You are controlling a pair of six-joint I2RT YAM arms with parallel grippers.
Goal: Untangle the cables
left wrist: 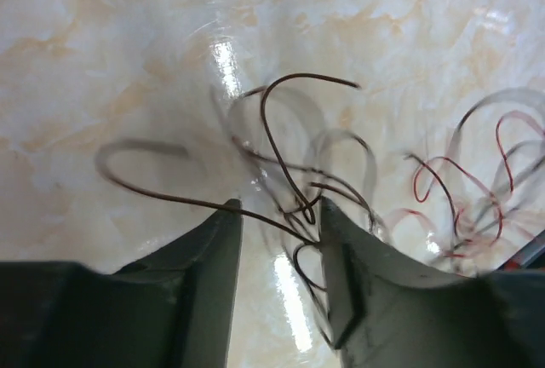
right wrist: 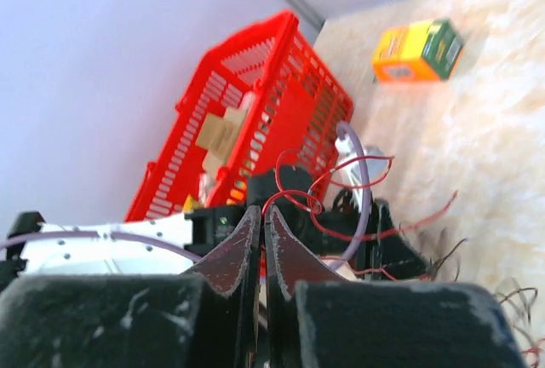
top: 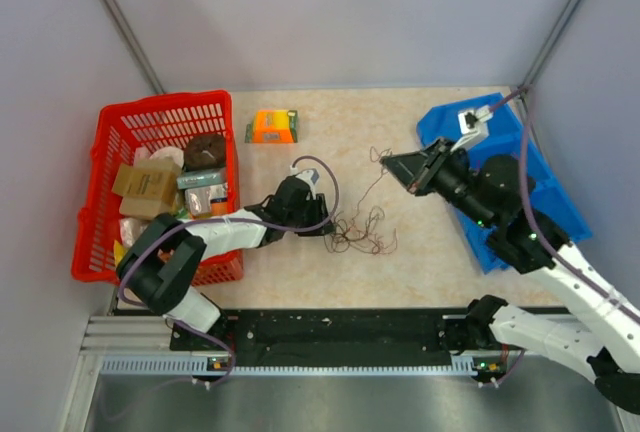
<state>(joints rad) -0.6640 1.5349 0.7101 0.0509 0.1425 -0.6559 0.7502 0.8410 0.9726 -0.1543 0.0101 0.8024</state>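
Top view: the cables [top: 362, 235] lie as a loose bundle on the table [top: 350, 112], between both arms. Left wrist view only — left gripper [left wrist: 279, 215] jaws apart w/ dark strands crossing the gap. Right wrist view only — right gripper [right wrist: 260, 215] jaws together, pinching a red strand. Orange box [top: 272, 125]: print unreadable.

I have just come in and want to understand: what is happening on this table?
A robot is working on a small tangle of thin cables in the middle of the table. The left pincer is low at the tangle, its jaws apart with dark strands between them. The right pincer is shut on one red strand and held higher, so that strand runs up from the pile. The cables are not yet separated.
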